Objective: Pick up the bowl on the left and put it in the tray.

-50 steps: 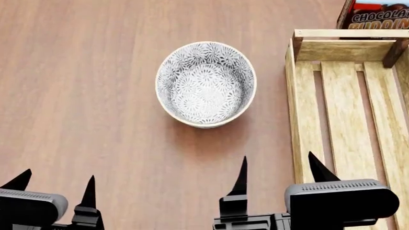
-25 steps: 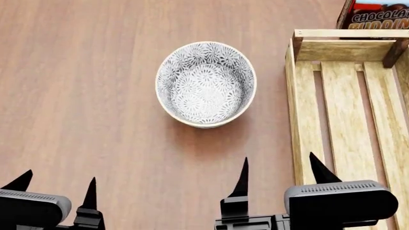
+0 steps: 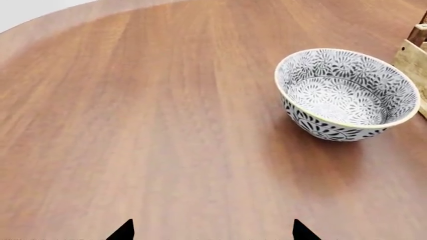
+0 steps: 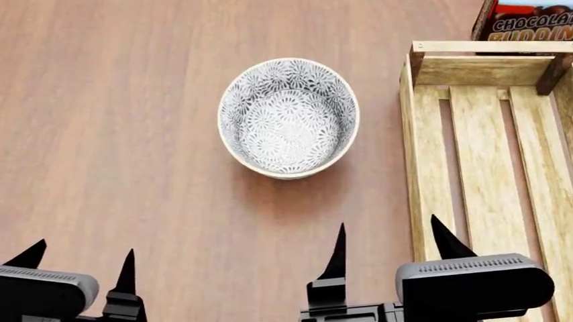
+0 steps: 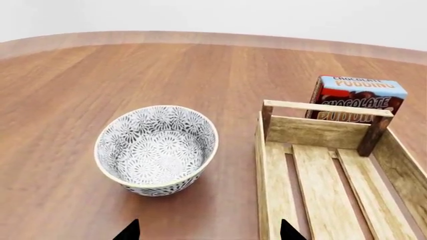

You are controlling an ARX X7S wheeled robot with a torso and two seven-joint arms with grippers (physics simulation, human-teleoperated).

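White floral ceramic bowl sits upright on brown wood table, beside light-wood slatted tray. L gripper & R gripper: both spread, holding nothing.

bare table all round bowl | tray wall near, robot's right | pudding box behind tray
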